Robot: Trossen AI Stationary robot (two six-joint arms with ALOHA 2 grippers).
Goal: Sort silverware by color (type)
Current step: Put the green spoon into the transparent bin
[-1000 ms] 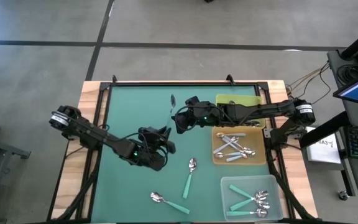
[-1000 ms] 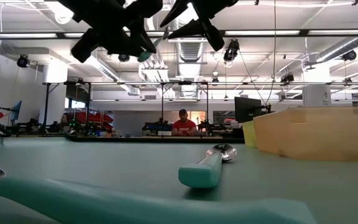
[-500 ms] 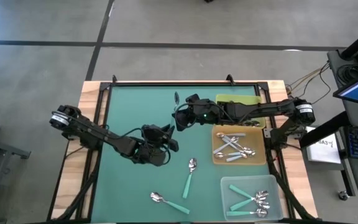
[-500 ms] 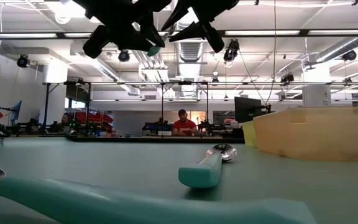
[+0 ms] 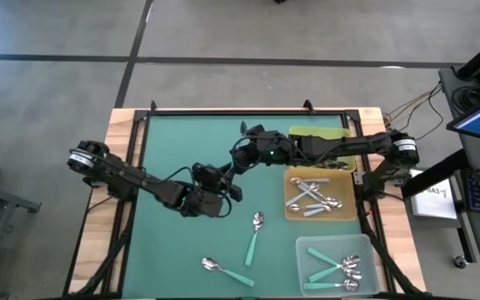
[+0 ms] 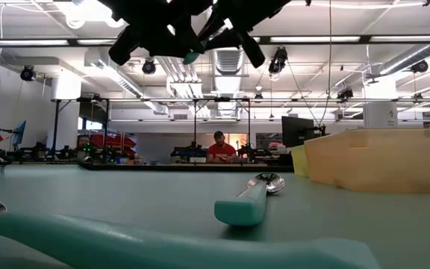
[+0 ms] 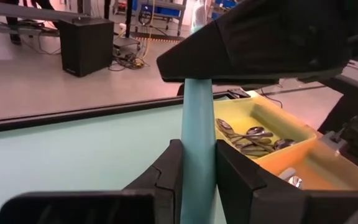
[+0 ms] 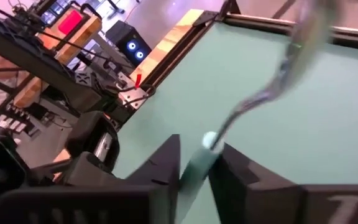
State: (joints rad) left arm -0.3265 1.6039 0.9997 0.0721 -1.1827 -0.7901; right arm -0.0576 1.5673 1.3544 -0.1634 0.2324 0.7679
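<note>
Light-blue spoon (image 7: 197,149) is passing mid-air: both the left gripper (image 7: 197,168) and right gripper (image 8: 194,165) are clamping its handle for handover.

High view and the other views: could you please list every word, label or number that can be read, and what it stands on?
None can be read.
White sheet beside the table's right edge: dark print, too small to read.
</note>
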